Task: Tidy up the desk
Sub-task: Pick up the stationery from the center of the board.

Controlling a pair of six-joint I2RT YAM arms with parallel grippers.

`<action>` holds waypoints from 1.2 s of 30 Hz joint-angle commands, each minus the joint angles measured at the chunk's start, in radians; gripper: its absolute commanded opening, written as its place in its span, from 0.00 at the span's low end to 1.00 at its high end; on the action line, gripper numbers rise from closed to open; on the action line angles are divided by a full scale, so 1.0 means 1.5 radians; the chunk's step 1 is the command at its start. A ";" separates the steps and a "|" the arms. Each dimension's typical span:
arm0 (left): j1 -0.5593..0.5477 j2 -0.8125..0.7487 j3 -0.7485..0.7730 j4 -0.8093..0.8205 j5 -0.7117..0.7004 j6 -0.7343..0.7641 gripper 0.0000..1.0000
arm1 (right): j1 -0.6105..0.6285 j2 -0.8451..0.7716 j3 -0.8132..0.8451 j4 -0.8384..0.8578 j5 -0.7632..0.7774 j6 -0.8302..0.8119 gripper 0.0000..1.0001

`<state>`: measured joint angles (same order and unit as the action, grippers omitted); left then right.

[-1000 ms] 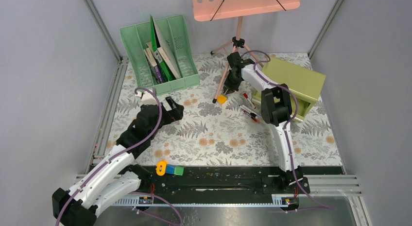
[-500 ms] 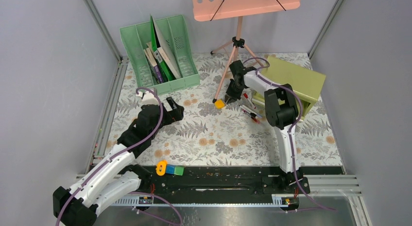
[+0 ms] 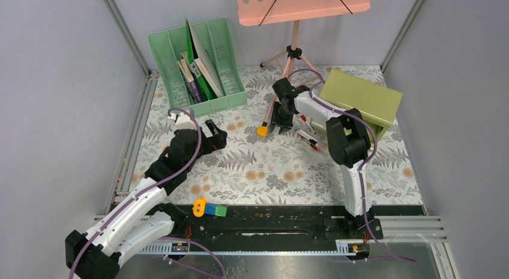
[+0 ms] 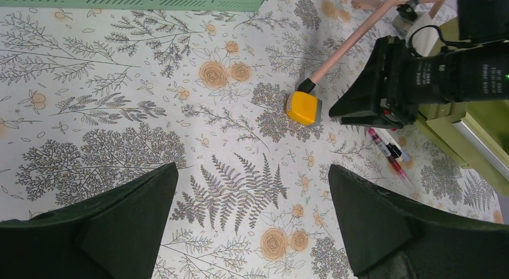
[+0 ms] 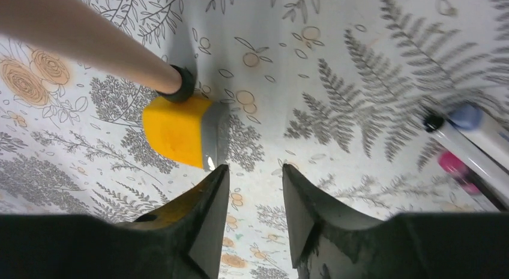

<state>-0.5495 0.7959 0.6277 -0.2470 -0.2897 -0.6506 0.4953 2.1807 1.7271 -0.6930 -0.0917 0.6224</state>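
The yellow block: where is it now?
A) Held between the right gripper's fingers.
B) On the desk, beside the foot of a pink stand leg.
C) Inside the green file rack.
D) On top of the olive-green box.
B: the right wrist view shows the yellow block lying on the desk right beside the black foot of the pink stand leg, with the right gripper open and empty near it.

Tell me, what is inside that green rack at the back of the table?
Several books or folders lean in the middle slots of the rack, among them a green one and a pale one. The rack's dividers cover parts of them, so an exact count is not possible.
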 commanded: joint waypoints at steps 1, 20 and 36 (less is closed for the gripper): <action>0.003 0.002 0.010 0.022 -0.015 0.004 0.99 | 0.007 -0.076 -0.016 -0.020 0.065 -0.036 0.51; 0.004 0.005 0.010 0.022 -0.023 0.010 0.99 | 0.084 0.019 0.121 -0.080 0.175 -0.002 0.92; 0.004 0.004 0.009 0.015 -0.034 0.014 0.99 | 0.122 0.122 0.213 -0.103 0.223 0.029 0.80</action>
<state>-0.5495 0.8024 0.6277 -0.2470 -0.3046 -0.6502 0.6678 2.3398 1.9911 -0.8242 0.1997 0.6426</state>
